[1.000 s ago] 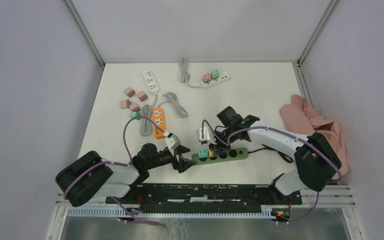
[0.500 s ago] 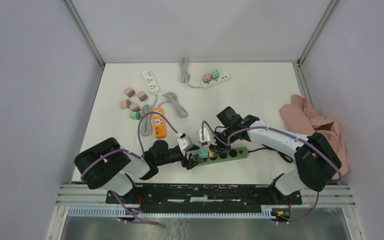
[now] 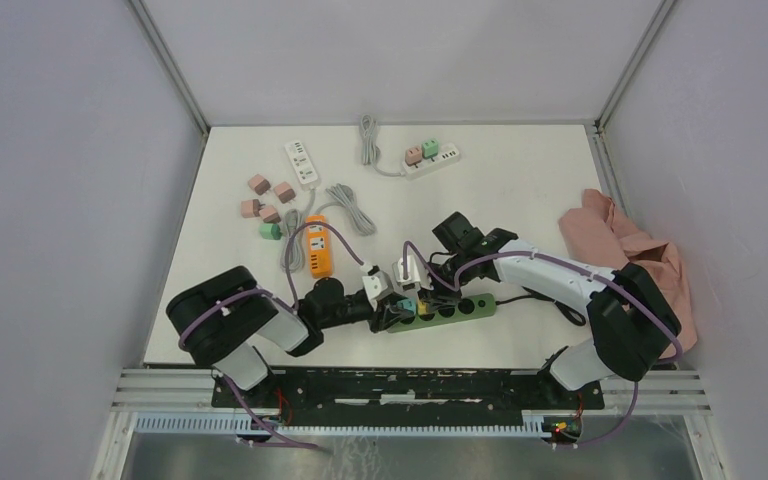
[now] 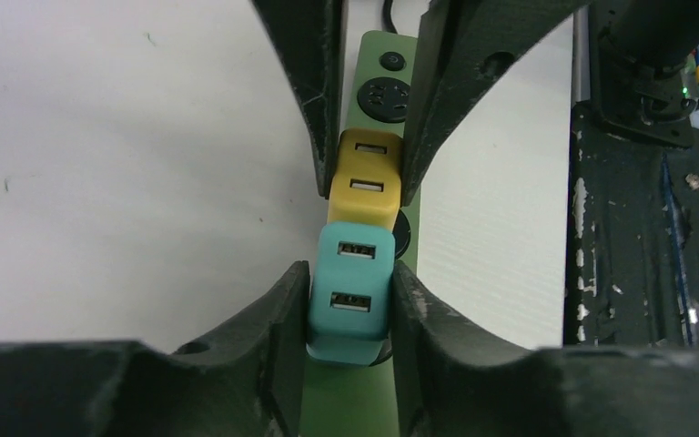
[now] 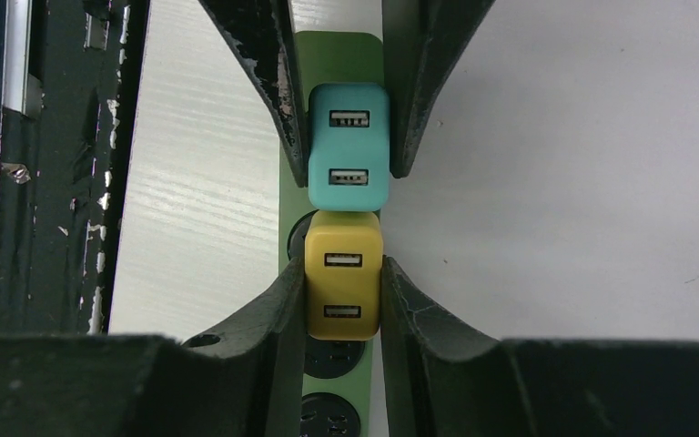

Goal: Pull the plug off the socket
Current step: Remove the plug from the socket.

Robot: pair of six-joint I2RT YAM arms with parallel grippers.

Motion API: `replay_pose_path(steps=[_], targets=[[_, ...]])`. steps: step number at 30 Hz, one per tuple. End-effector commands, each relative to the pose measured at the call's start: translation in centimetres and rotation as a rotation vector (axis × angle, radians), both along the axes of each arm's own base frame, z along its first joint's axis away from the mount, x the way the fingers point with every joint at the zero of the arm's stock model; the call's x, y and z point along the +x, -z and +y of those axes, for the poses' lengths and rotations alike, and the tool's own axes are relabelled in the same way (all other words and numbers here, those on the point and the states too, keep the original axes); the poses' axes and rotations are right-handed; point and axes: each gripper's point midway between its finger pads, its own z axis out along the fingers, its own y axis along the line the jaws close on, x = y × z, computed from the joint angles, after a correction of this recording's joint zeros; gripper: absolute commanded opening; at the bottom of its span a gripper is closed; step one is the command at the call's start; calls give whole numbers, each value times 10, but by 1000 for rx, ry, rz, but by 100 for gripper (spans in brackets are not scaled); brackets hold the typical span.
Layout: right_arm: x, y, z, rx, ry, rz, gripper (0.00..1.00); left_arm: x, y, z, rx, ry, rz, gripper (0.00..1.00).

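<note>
Left fingers (image 4: 278, 341): closed on teal plug (image 4: 350, 291); lift straight, no twisting.
Right fingers (image 5: 278, 319): clamped on yellow plug (image 5: 343, 284); hold green strip (image 5: 337, 55) down.

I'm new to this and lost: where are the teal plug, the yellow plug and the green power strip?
teal plug (image 4: 350, 289): left wrist view, its top face.
yellow plug (image 5: 343, 284): right wrist view, its top face.
green power strip (image 5: 337, 56): right wrist view, its bare end.
</note>
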Motion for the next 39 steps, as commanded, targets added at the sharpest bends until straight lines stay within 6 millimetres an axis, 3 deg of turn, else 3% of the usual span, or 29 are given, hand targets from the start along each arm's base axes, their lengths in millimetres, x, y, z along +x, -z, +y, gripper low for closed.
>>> replay_pose_path(steps=[1,3,5,13,19,24,28,32,35,39], targets=[[1,-7,4,4,-22,-4,0,1,-19,-13,-54,55,-87,31],[1,-5,3,-4,-22,-1,0,0,-16,-13,-48,60,-82,14],[2,-3,2,-16,-21,0,0,0,-18,-13,-52,58,-84,4],[4,12,0,-83,3,29,0,15,-49,-7,-82,-72,-114,3],[9,10,1,-89,23,0,0,27,-30,12,52,-175,-188,3],[26,13,-7,-144,84,-71,0,11,-24,12,79,-98,-172,3],[4,15,-4,-130,-19,-28,0,-13,-40,-2,4,39,-129,3],[-11,20,2,-159,-103,-40,0,-18,-65,-15,-121,67,-76,3],[-1,23,1,-197,-56,-70,0,-5,-66,-12,-134,-17,-75,3],[10,21,-1,-211,-15,-110,0,23,-58,12,-77,-210,-123,3]])
